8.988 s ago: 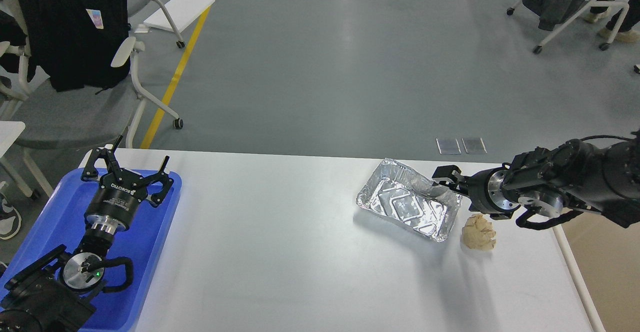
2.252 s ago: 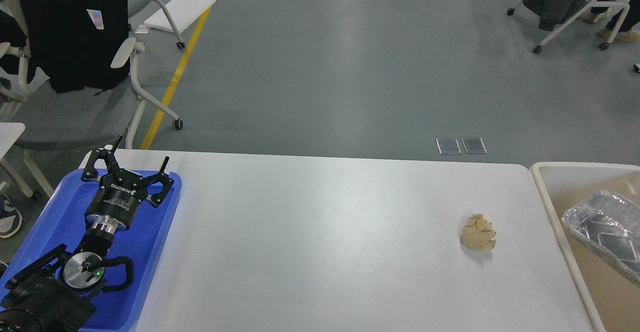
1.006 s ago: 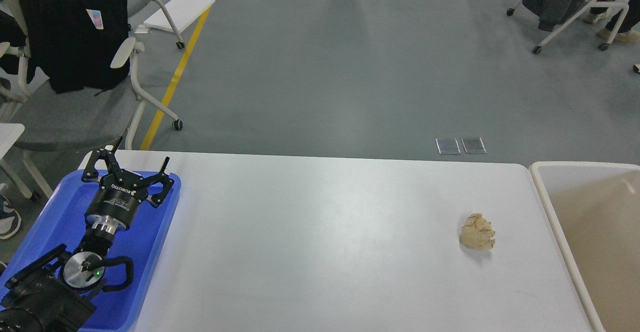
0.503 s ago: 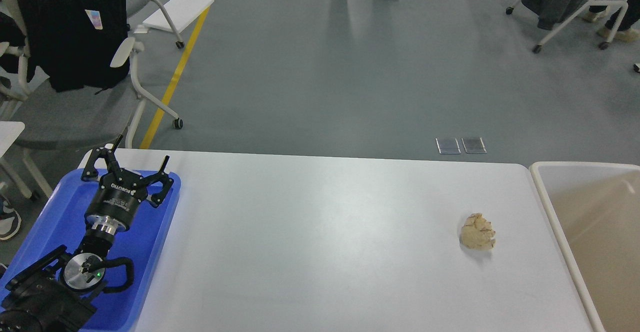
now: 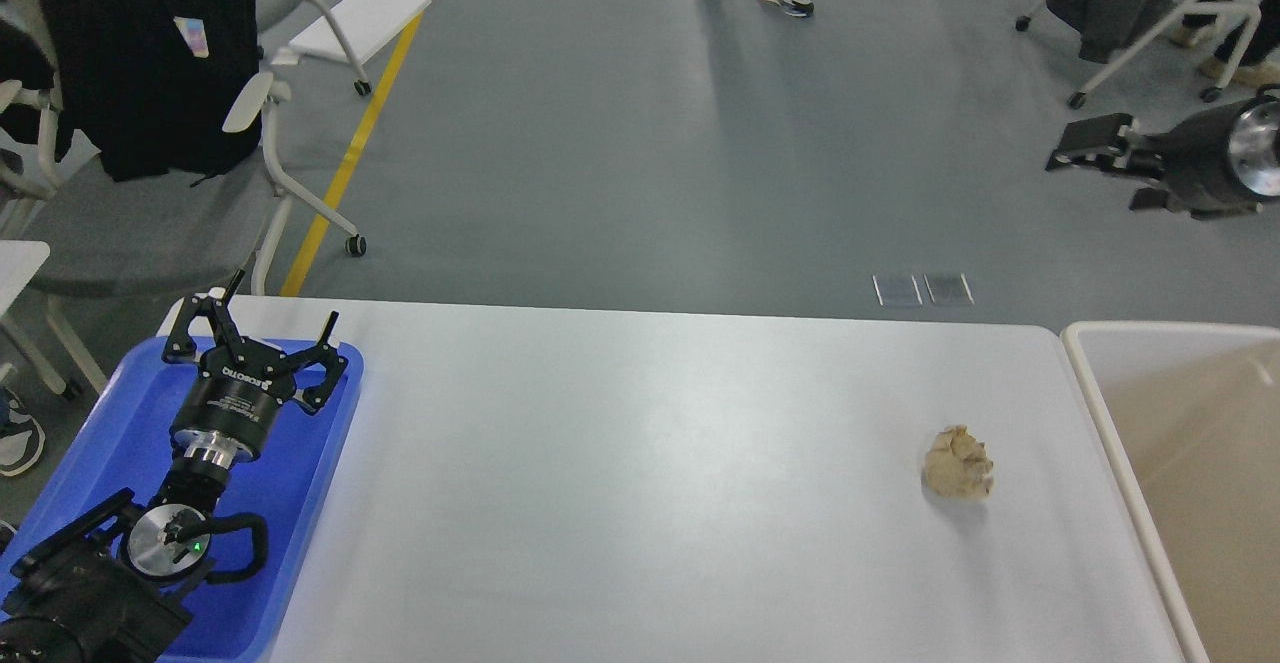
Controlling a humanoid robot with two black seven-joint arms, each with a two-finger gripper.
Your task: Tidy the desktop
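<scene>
The desktop (image 5: 640,503) takes the near middle of the view. A tray (image 5: 90,443) lies on its left end. The left gripper (image 5: 258,328) hangs over the far part of this tray, and its arm comes in from the near left corner. A crumpled paper ball (image 5: 957,463) lies on the right part of the desktop, well apart from the tray. A bin (image 5: 1100,343) stands just beside the right edge of the desktop. The right gripper (image 5: 1085,141) is high at the far right, over the floor, beyond the bin. A chair (image 5: 150,233) stands behind the left end of the desktop.
</scene>
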